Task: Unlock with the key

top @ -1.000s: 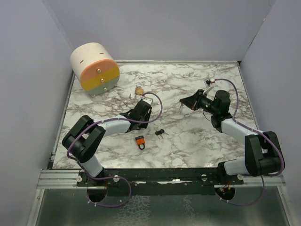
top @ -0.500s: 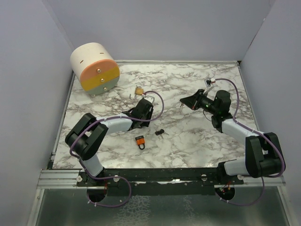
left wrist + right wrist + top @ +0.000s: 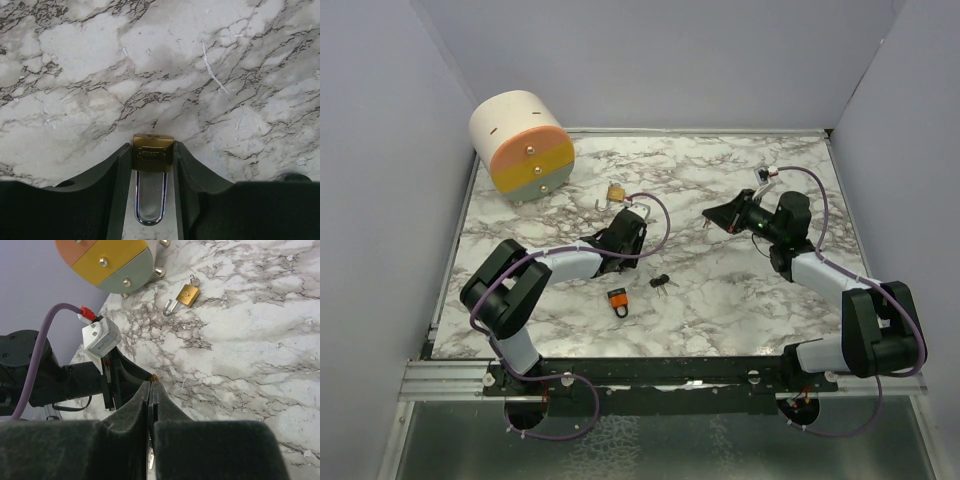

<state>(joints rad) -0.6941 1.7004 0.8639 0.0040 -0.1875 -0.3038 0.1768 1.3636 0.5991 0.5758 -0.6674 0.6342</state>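
Observation:
My left gripper (image 3: 627, 228) is shut on a small brass padlock (image 3: 152, 153). Its fingers (image 3: 120, 170) press the lock body from both sides, and the silver shackle points back toward the wrist, low over the marble table (image 3: 720, 290). My right gripper (image 3: 713, 216) hovers at centre right with its jaws pressed together on a thin silver key (image 3: 149, 460), of which only a sliver shows. In the right wrist view the left gripper (image 3: 131, 381) lies just ahead of my right fingertips (image 3: 151, 386). A bunch of black keys (image 3: 661, 281) lies on the table between the arms.
A second brass padlock (image 3: 615, 192) with an open shackle lies beyond the left gripper; it also shows in the right wrist view (image 3: 188, 295). An orange padlock (image 3: 617, 300) lies near the front. A cylindrical drawer box (image 3: 523, 146) stands at the back left. Walls enclose the table.
The left arm has shifted slightly, its gripper staying shut on the brass padlock. The right arm has not visibly moved.

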